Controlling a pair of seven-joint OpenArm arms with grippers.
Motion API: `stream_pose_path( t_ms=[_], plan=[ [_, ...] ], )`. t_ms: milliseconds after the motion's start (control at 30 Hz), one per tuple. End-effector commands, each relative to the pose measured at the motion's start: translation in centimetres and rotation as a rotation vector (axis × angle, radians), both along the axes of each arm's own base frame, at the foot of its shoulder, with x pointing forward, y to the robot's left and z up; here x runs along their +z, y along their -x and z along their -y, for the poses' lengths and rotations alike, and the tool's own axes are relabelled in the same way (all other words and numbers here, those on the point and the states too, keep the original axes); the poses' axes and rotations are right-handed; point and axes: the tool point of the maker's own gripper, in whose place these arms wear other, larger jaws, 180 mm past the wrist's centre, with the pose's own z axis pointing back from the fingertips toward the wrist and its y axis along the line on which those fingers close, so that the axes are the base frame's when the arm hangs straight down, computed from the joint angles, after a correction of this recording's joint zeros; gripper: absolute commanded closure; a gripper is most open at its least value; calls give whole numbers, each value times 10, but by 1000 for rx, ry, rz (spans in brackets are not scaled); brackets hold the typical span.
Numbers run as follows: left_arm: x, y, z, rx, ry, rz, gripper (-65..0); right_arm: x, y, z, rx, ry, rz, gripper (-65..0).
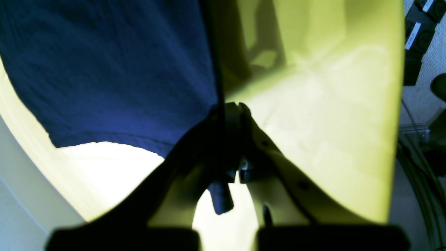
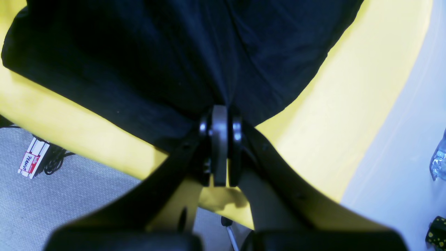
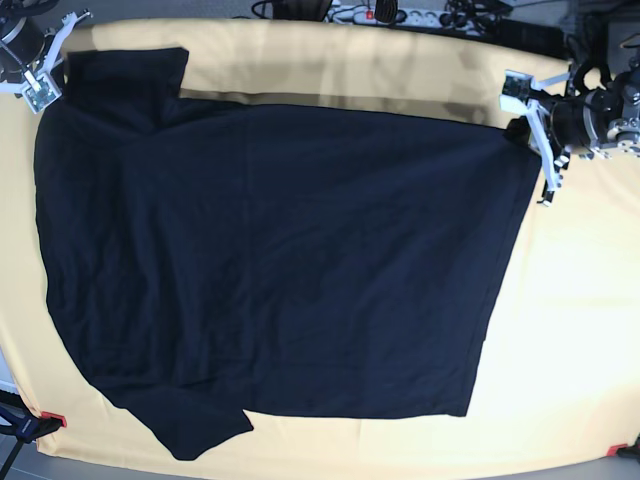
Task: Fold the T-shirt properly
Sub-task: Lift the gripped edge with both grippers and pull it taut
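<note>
The dark navy T-shirt (image 3: 270,260) lies spread sideways on the yellow-covered table (image 3: 580,320), sleeves to the left and hem to the right. My left gripper (image 3: 528,125) is at the shirt's far right corner, and the left wrist view shows that gripper (image 1: 231,109) shut on the T-shirt (image 1: 104,69) at its edge. My right gripper (image 3: 50,85) is at the far left corner by the upper sleeve. Seen from the right wrist, the gripper (image 2: 220,120) is shut on a pinch of the T-shirt (image 2: 156,52). A shadow runs under the shirt's far edge.
A power strip and cables (image 3: 400,15) lie beyond the table's far edge. Red clamps (image 3: 52,418) hold the yellow cloth at the near corners. A small labelled box (image 2: 33,162) sits on the grey floor, and a clear bottle (image 2: 439,158) stands at the right wrist view's edge.
</note>
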Motion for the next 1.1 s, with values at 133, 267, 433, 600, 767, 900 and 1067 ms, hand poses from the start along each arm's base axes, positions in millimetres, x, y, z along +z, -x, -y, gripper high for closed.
stream_pose_path(
  t_ms=[133, 267, 433, 600, 767, 900, 1067],
  plan=[
    [8, -4, -8, 32, -70, 28, 0, 7, -4, -5, 11, -25, 24, 0],
    [10, -14, -21, 136, -112, 66, 0, 7, -4, -5, 11, -25, 24, 0],
    [6, -7, -35, 221, -171, 19, 0, 8, -5, -6, 14, -29, 31, 0],
    [5, -4, -32, 229, -159, 5, 0, 6, -4, -10, 45, -35, 21, 0],
    [8, -2, -31, 221, -177, 16, 0, 6, -3, -10, 45, -36, 20, 0],
    [3, -3, -42, 262, -225, 46, 0, 6, -3, -10, 46, -35, 20, 0],
    [-7, 6, -59, 282, -317, 84, 0, 6, -3, -12, 59, -38, 17, 0]
  ],
)
